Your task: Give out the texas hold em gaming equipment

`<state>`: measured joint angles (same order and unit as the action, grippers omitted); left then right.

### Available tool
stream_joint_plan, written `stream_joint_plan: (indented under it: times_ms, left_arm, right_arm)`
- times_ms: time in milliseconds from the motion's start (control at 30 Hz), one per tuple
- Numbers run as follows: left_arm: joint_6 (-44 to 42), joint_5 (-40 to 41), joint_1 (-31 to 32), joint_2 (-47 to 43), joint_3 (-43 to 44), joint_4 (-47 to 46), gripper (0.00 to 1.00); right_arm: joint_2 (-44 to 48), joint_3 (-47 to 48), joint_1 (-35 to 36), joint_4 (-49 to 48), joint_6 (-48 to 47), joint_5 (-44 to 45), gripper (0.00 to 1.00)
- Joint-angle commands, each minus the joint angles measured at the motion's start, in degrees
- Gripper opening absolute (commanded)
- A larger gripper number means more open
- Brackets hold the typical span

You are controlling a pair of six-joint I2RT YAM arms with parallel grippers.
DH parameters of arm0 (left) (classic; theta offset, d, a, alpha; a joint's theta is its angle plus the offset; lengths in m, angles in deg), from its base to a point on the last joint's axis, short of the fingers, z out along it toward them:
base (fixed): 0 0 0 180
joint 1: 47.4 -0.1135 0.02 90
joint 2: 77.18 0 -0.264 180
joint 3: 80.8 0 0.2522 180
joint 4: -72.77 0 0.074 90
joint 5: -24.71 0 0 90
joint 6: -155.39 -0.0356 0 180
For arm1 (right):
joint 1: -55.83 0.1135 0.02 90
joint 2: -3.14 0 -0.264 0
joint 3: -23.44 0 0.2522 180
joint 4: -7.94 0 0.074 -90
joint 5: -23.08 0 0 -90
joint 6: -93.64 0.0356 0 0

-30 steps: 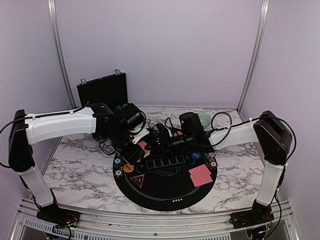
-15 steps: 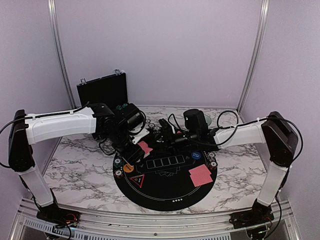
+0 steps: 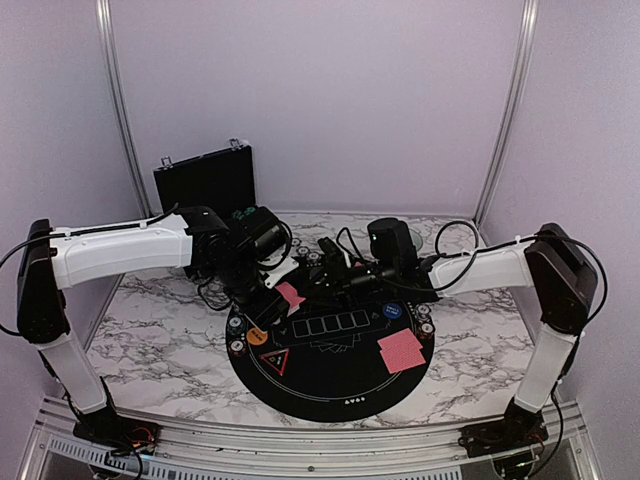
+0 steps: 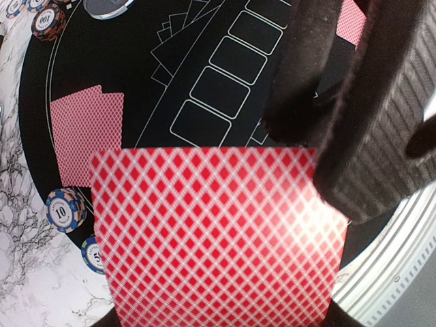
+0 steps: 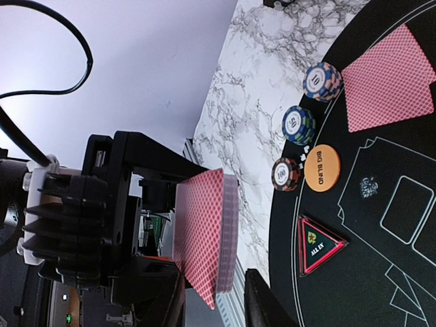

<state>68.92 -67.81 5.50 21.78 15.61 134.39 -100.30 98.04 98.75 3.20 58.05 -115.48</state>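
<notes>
Left claw (image 3: pixel 281 299) clamped on light, slick card deck (image 4: pixel 218 238); right claw (image 5: pixel 219 305) apart at 2 o'clock; edge pinch advisable.

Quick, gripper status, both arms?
Left gripper: closed on the deck of cards.
Right gripper: open near the deck's edge; not gripping it.
</notes>
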Motion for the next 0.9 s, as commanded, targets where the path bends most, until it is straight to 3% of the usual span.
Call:
stream_joint_plan:
  times_ms: [0, 500, 867]
  left_arm:
    - [-0.7, 0.2, -0.1, -1.2, 0.1, -0.6, 0.50]
    - [-1.2, -0.1, -0.4, -1.0, 0.1, -0.8, 0.50]
    - [-0.9, 0.0, -0.4, -1.5, -0.5, -0.9, 0.50]
  right_arm:
    - [0.7, 0.7, 0.7, 0.3, -0.1, -0.8, 0.28]
    - [-0.9, 2.2, 1.0, 1.3, -0.5, -1.3, 0.20]
    - [-0.5, 2.0, 0.5, 1.1, -0.4, -1.1, 0.06]
